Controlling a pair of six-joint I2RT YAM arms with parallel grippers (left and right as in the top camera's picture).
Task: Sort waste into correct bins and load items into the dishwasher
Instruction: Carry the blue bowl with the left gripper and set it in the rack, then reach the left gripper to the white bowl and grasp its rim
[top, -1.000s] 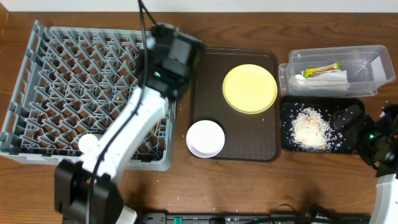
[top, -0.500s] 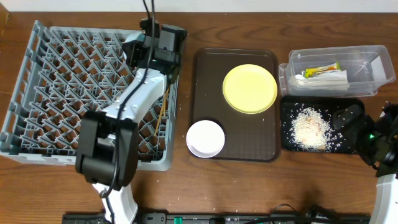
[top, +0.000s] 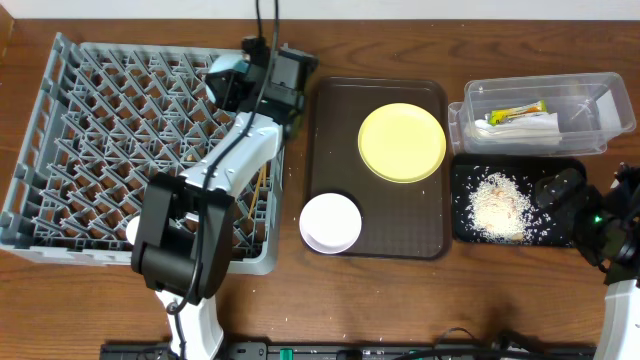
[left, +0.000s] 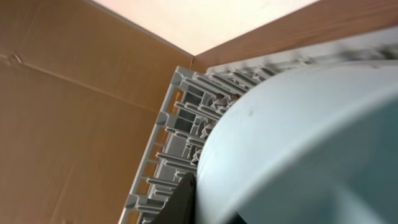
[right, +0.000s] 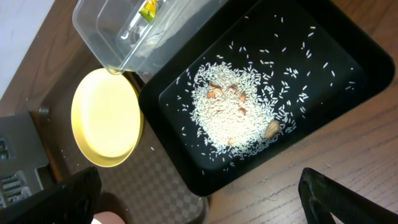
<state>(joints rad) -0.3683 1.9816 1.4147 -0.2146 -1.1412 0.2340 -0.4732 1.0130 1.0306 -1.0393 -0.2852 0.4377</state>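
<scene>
My left gripper (top: 240, 82) is shut on the light-blue bowl (top: 222, 72) and holds it over the far right part of the grey dish rack (top: 90, 130). In the left wrist view the bowl (left: 311, 143) fills the right part of the frame, with one black finger against its rim. Two chopsticks (top: 260, 186) lie in the rack. The white cup (top: 133, 230) shows partly behind my arm. The yellow plate (top: 402, 142) and the white bowl (top: 330, 222) sit on the brown tray. My right gripper (right: 205, 208) is open and empty, over the right end of the black tray (right: 348, 56).
The brown serving tray (top: 420, 215) lies between the rack and the bins. The clear tub (top: 590, 110) holds the napkin (top: 520, 128) and the wrapper (top: 518, 111). The black tray (top: 560, 232) holds rice crumbs (top: 497, 205). A cardboard wall stands left of the rack.
My left arm moved down at the rack's far right edge and its wrist turned, so the light-blue bowl now shows there. The right arm has not moved.
</scene>
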